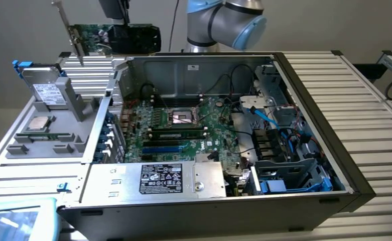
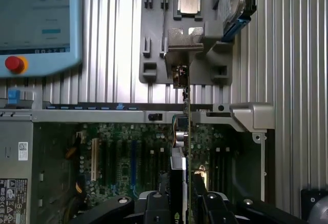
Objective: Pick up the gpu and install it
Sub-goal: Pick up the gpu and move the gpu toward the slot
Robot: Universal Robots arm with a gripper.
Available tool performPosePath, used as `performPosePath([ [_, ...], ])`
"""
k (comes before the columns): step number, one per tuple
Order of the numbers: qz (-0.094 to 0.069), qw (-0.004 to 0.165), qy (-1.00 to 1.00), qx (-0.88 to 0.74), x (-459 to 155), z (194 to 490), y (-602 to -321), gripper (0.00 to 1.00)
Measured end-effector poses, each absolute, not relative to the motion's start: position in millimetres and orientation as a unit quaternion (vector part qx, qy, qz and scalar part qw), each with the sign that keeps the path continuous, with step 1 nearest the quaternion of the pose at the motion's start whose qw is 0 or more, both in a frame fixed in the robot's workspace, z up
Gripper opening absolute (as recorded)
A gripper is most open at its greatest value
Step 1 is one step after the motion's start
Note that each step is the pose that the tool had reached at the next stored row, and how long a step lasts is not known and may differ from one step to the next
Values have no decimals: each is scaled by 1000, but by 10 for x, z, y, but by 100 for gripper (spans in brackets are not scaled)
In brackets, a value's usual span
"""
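**Exterior view.** The graphics card point(image 1: 115, 39) hangs in the air at about eleven o'clock, above the far corner of the computer case point(image 1: 356, 188). It touches neither the case nor the counter point(image 1: 376, 105). Its metal bracket point(image 1: 71, 30) points down toward a gray tray point(image 1: 75, 145). The end effector point(image 1: 117, 21) comes down from above and is clamped on the card's upper edge.

The case lies open on its side on the ribbed counter. Inside it are:
- the green motherboard point(image 1: 139, 145)
- dark memory sticks point(image 1: 175, 134) near the board's middle
- a metal power supply point(image 1: 159, 178) with a black label, at six o'clock
- blue and black cables point(image 1: 276, 125) around a drive cage, at three o'clock

The gray tray sits at nine o'clock, just beside the case. A processor chip point(image 1: 38, 123) lies flat in one of its pockets, and a hard drive point(image 1: 48, 90) stands upright at its far end. A blue control tablet point(image 1: 15, 221) shows at seven o'clock.

**Wrist view.** The card point(image 2: 185, 131) appears edge-on, upright and thin, and it spans the case wall point(image 2: 102, 115). Its bracket point(image 2: 183, 39) sits over the tray point(image 2: 154, 55), while its nearer part hangs above the motherboard point(image 2: 133, 157). The end effector point(image 2: 187, 198) has one black finger on each face of the card, shut on it. The chip point(image 2: 187, 3) rests in its tray pocket, with the hard drive point(image 2: 236, 3) beside it. The tablet point(image 2: 36, 24), which has a red button, lies on the counter point(image 2: 297, 55).
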State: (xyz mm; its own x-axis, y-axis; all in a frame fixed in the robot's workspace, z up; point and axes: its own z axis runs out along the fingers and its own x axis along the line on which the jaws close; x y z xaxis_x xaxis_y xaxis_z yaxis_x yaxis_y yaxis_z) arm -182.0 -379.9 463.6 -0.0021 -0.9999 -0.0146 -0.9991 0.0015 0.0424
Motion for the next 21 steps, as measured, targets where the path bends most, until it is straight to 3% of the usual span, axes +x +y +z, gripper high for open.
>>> performPosePath([
  [21,-20,10,-706,708,-896,4489,-3807,28],
])
